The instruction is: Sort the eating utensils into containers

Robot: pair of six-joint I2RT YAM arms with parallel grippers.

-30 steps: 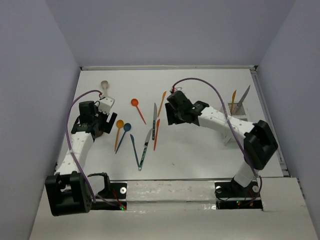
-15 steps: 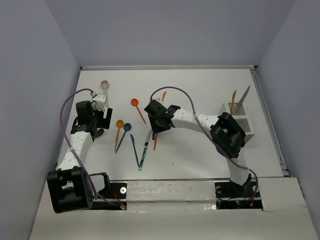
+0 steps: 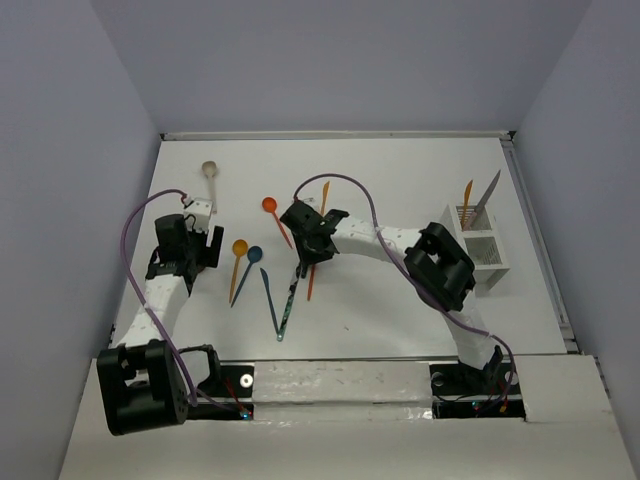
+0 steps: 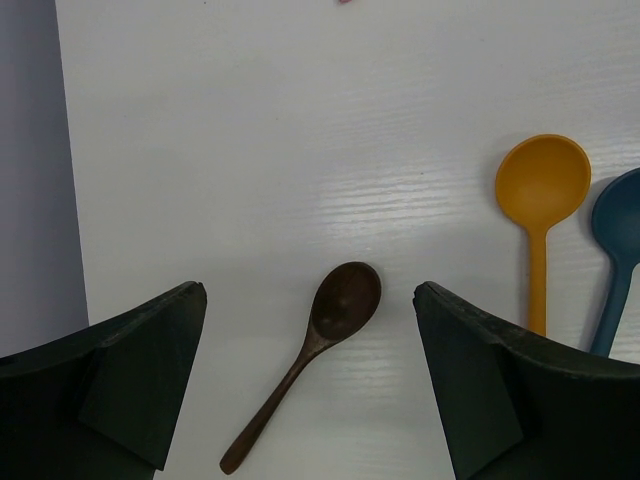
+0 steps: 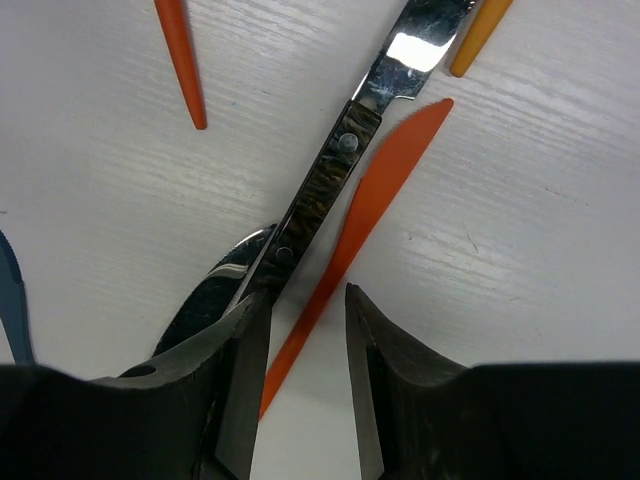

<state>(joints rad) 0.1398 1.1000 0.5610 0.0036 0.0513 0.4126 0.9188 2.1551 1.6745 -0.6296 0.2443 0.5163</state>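
Far left on the white table (image 4: 250, 150), my left gripper (image 4: 305, 298) hangs with its jaws spread wide, holding nothing. A dark brown spoon (image 4: 340, 305) lies flat between the fingers, bowl pointing away from the wrist, touching neither. Just right of it lie a yellow spoon (image 4: 543, 180) and a blue spoon (image 4: 622, 220), side by side.

Toward the middle, my right gripper (image 5: 308, 300) sits low over a cluster of knives. Its jaws are drawn narrow, with the handle end of an orange knife (image 5: 385, 180) between the fingers. I cannot tell whether they pinch it. A dark-handled metal knife (image 5: 325, 185) lies just beside it, running toward the left finger.

Far right stands the white caddy (image 3: 486, 258), well apart from both grippers. An orange utensil (image 3: 466, 200) and a grey knife (image 3: 488, 192) stand leaning in its far compartments.
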